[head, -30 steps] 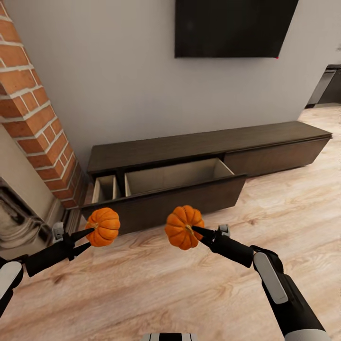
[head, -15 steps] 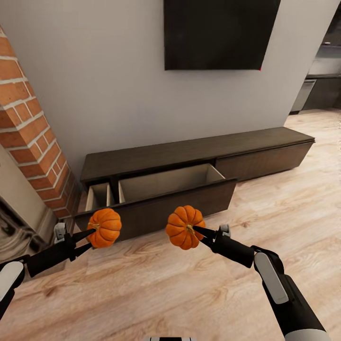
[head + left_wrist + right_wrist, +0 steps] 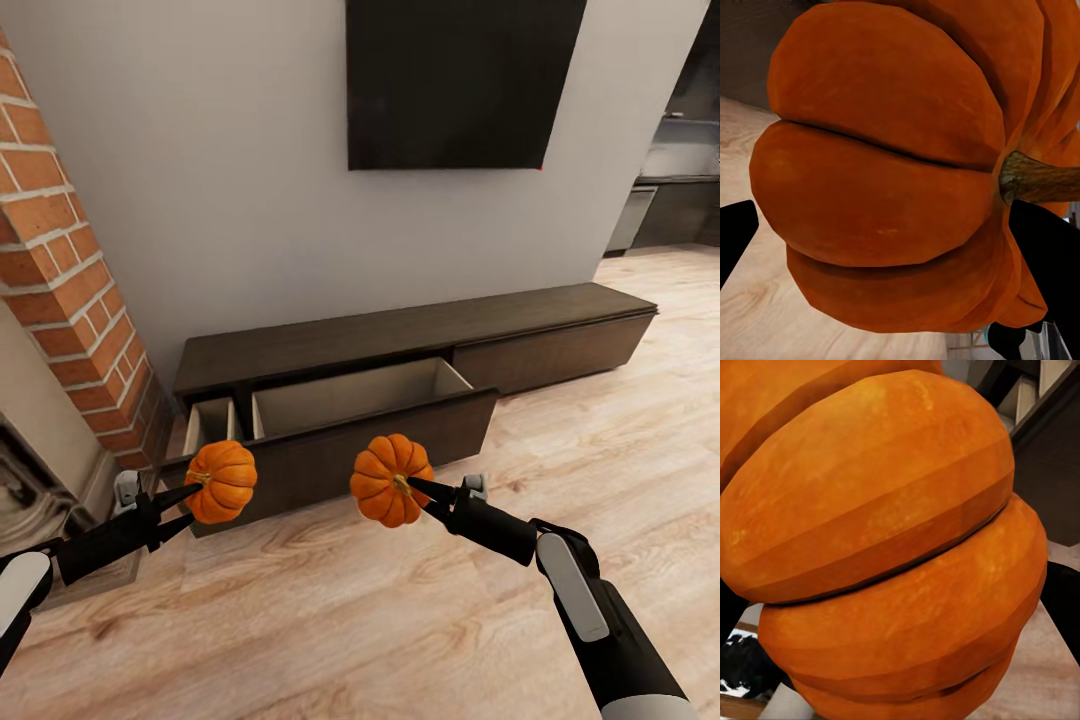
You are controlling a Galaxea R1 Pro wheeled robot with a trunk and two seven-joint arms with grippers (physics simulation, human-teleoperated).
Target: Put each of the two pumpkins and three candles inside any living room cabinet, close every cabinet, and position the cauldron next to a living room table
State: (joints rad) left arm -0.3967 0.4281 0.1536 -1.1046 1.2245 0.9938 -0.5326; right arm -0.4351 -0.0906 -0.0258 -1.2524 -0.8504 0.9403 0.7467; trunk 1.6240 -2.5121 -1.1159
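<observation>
Two orange pumpkins held up over the wood floor (image 3: 400, 620) just short of the low dark cabinet (image 3: 400, 335): left pumpkin (image 3: 221, 481) clamped in the left end effector (image 3: 186, 508), right pumpkin (image 3: 391, 479) pinched near its stem by the right end effector (image 3: 418, 492). Ahead, pulled-out drawer (image 3: 350, 395) with pale wooden inside, a narrower open compartment (image 3: 208, 422) beside it by the brick column (image 3: 70, 270). Best to approach squarely, carry each pumpkin over the dark drawer front, lower well inside the pale compartment, then release one at a time, keeping arms clear of the front edge.
</observation>
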